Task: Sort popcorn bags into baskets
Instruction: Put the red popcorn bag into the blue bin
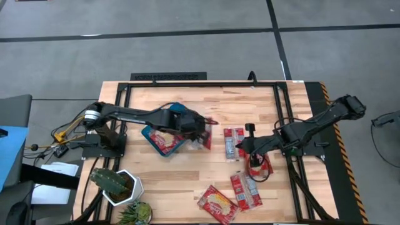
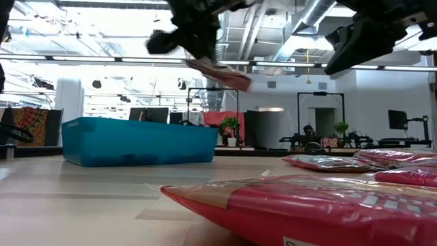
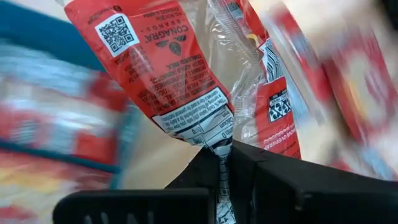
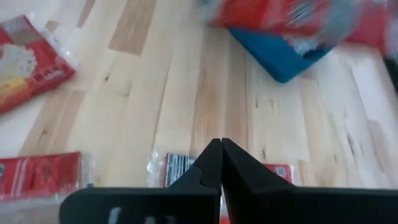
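Note:
My left gripper (image 1: 199,127) is shut on a red popcorn bag (image 1: 207,135) and holds it in the air beside the right end of the teal tray (image 1: 150,133). The low view shows that bag (image 2: 222,74) well above the tray (image 2: 136,141). At least two red packets lie inside the tray. My right gripper (image 1: 247,146) is shut and empty, raised over the table; a packet (image 4: 179,167) lies beneath it. Other packets lie flat at the table's right and near side (image 1: 234,142), (image 1: 245,190), (image 1: 217,203). My left gripper pinches the bag by its sealed end edge (image 3: 219,148) between the two fingers. The bag is lifted clear of the table and tray. In the low view it slants down and away from the fingers (image 2: 198,41).
A white hexagonal pot with a cactus (image 1: 120,185) stands at the near left corner, with a second plant (image 1: 136,212) beside it. Black frame rails (image 1: 282,106) run along the table's sides. Bare wood lies between the tray and the scattered packets.

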Controlling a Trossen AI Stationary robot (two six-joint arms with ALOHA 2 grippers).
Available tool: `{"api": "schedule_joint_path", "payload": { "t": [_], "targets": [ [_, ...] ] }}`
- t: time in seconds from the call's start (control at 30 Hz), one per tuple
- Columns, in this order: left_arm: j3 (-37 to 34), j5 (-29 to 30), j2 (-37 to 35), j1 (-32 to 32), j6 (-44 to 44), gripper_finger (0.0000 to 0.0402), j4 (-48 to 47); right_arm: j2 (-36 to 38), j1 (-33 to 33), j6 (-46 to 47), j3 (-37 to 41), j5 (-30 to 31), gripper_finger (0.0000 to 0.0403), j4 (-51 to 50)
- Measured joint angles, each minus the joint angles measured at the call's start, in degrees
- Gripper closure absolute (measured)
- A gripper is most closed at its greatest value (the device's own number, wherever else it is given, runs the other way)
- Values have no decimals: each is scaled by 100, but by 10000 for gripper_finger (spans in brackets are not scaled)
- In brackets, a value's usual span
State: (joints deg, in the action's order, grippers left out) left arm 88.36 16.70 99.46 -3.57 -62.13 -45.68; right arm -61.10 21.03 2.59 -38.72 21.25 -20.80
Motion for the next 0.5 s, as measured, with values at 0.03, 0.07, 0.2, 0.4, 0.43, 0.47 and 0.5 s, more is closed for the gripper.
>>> {"api": "schedule_joint_path", "payload": {
  "t": [0.03, 0.07, 0.2, 0.4, 0.43, 0.47, 0.5],
  "targets": [
    [0, 305, -90, 0, -272, 400, -153, 2, -26, 0, 2, -1, 375, -63],
    [2, 631, -167, -6, -545, 400, -334, -4, -35, 2, 2, -1, 373, -76],
    [2, 1762, -368, -54, -1715, 401, -1188, -11, -61, 2, 2, -4, 368, -126],
    [-228, 2392, -394, -83, -3282, 401, -1980, -11, -61, -1, 2, -5, 374, -148],
    [-355, 2392, -392, -87, -3481, 401, -1941, -11, -61, 0, 2, -6, 376, -153],
    [-474, 2371, -380, -87, -3678, 401, -1906, -11, -59, -1, 2, -6, 378, -148],
    [-594, 2364, -379, -87, -3878, 401, -1849, -11, -58, -4, 2, -7, 379, -150]
  ]
}}
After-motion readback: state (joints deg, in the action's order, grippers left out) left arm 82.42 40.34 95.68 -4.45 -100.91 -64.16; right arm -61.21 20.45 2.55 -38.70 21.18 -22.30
